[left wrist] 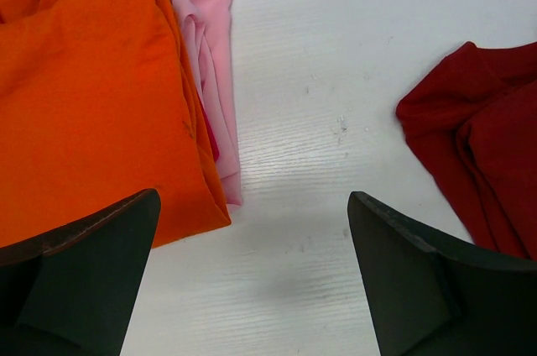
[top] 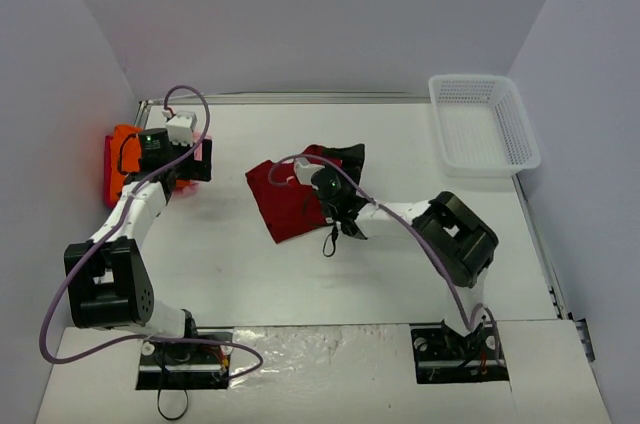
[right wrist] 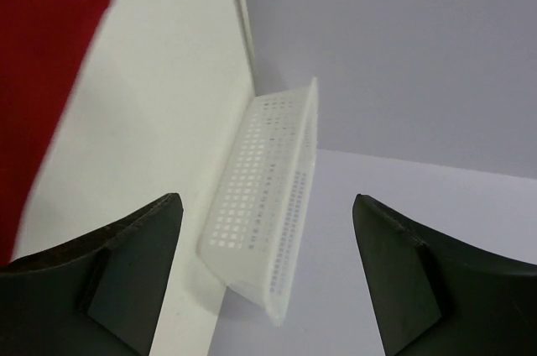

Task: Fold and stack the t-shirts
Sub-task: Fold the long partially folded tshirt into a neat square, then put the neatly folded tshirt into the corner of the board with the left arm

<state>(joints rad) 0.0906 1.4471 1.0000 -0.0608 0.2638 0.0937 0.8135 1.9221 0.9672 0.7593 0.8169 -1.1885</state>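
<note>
A folded bright orange t-shirt point(left wrist: 84, 96) lies at the table's left edge point(top: 120, 166) on top of a pale pink t-shirt point(left wrist: 210, 62). A dark red t-shirt point(top: 285, 199) lies loosely folded in the middle of the table and shows at the right of the left wrist view point(left wrist: 478, 129). My left gripper point(top: 195, 160) is open over bare table point(left wrist: 253, 201), just right of the orange and pink pile. My right gripper point(top: 350, 156) hovers open and holds nothing point(right wrist: 267, 201) over the dark red shirt's far edge point(right wrist: 42, 79).
A white mesh basket point(top: 483, 124) stands at the back right corner and shows ahead of the right fingers point(right wrist: 268, 196). Grey walls close in the table on three sides. Purple cables loop along both arms.
</note>
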